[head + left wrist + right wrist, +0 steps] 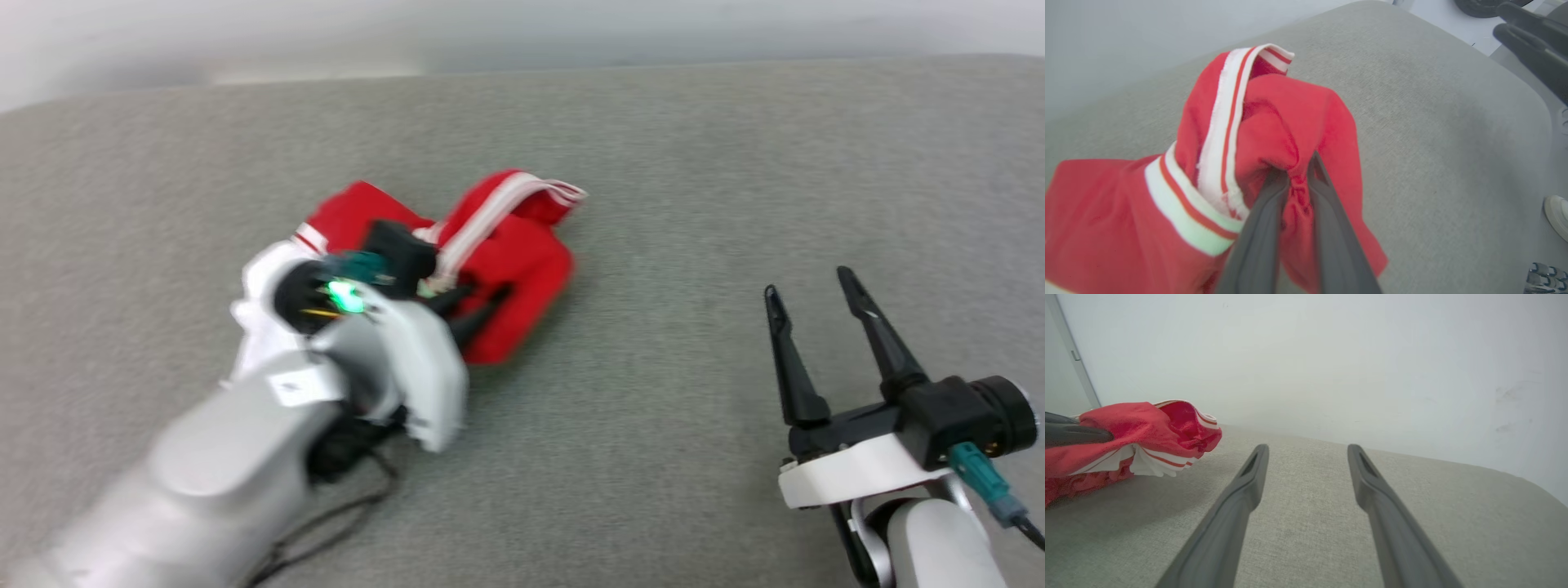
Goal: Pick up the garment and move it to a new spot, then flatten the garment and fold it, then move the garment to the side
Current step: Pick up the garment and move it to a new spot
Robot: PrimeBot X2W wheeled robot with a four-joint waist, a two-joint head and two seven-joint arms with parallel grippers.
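Observation:
The garment (522, 261) is a red shirt with red-and-white striped trim, bunched in a heap left of centre on the grey padded surface. My left gripper (482, 304) reaches into the heap from the lower left. In the left wrist view its two dark fingers pinch a fold of the garment's (1290, 134) red cloth, and the left gripper (1297, 169) holds that fold raised. My right gripper (808, 287) stands open at the lower right, apart from the cloth. In the right wrist view the garment (1139, 424) sits at the far left, beyond the right gripper (1308, 451).
The grey padded surface (702, 163) spreads to the right of and behind the heap. Its far edge meets a pale wall (1331, 355). In the left wrist view a dark chair base (1531, 36) and a shoe (1557, 212) lie past the surface's right edge.

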